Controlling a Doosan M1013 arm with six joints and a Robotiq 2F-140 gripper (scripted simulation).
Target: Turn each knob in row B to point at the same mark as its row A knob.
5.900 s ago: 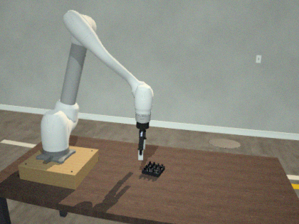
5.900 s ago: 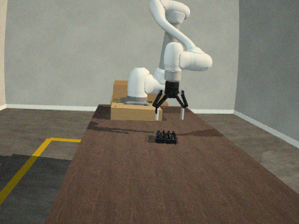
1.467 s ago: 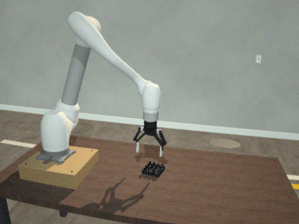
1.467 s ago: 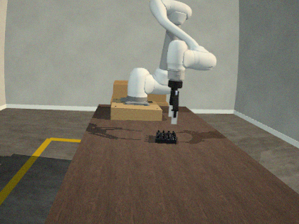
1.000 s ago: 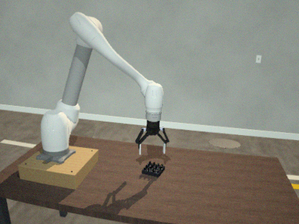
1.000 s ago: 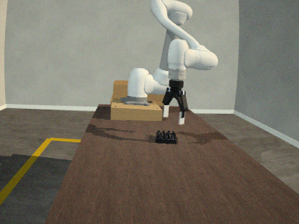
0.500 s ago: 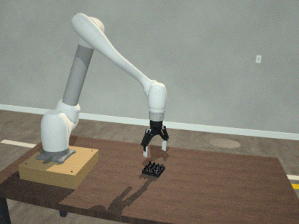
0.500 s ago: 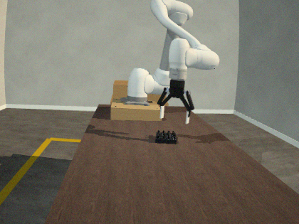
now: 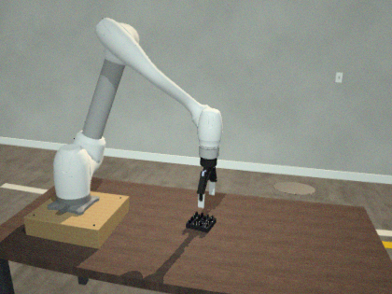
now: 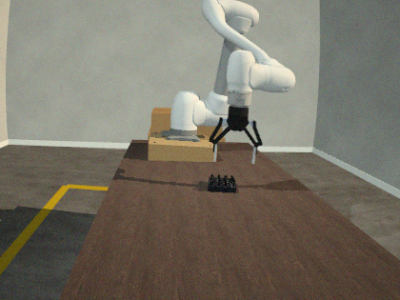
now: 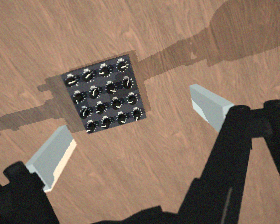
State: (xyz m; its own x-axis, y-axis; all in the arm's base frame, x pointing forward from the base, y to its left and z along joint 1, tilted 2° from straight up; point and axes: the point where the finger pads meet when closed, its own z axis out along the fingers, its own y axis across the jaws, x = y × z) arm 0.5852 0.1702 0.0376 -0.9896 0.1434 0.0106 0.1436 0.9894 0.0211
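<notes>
The knob box [image 11: 104, 93] is a small black square box with several rows of black knobs, each with a white line. It stands on the wooden table and also shows in the top view [image 9: 201, 222] and the exterior view [image 10: 222, 183]. My gripper [image 11: 129, 116] hangs above the box, clear of it, with the fingers wide open and nothing between them. It also shows in the top view [image 9: 205, 196] and the exterior view [image 10: 233, 161]. In the wrist view the box sits turned at an angle, just above the line between the fingertips. The knob marks are too small to read.
The arm's base stands on a tan wooden block [image 9: 77, 219] at the left end of the table. The table's edges lie far from the box on all sides.
</notes>
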